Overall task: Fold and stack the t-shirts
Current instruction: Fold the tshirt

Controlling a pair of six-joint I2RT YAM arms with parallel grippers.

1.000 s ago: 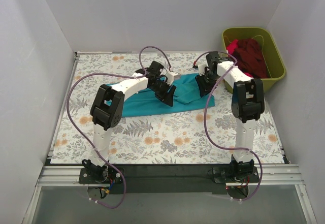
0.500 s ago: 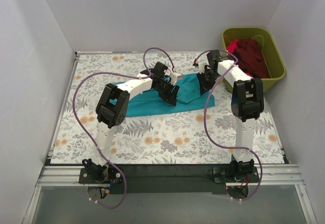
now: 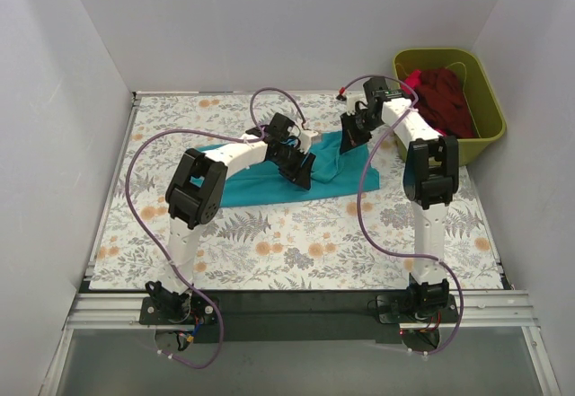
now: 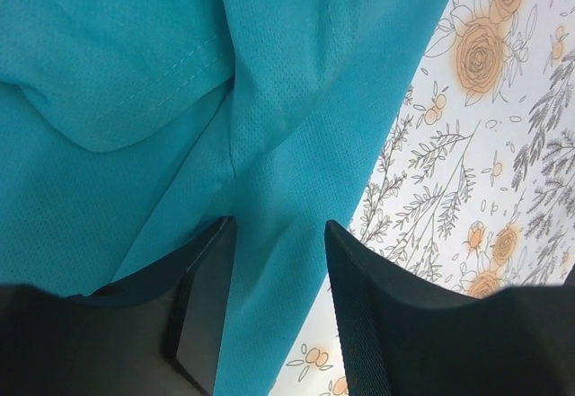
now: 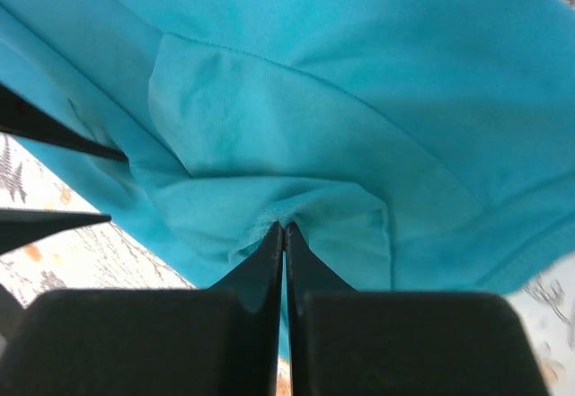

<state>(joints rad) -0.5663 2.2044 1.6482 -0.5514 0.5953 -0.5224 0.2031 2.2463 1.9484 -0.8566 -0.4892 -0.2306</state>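
On the far half of the flowered table (image 3: 296,234), the teal t-shirt (image 3: 252,185) lies stretched left to right, and the change is at its right end. The right gripper (image 3: 349,134) has risen and pulled back toward the far edge from where it sat low on the cloth a second ago. The wrist view shows its fingers pressed together on a small pucker of teal fabric (image 5: 359,55), so that edge is coming up with it. The left gripper (image 3: 301,170) has only crept a little to the right and sits low at the shirt's middle. Its fingers are parted, with a ridge of cloth running between them (straddling it, not pinching). I read this as the start of a fold: the right end is lifted to carry over while the left arm marks the crease line. The maroon t-shirt (image 3: 445,95) waits heaped in the olive bin (image 3: 492,113), well apart, so the stacking is not yet begun.
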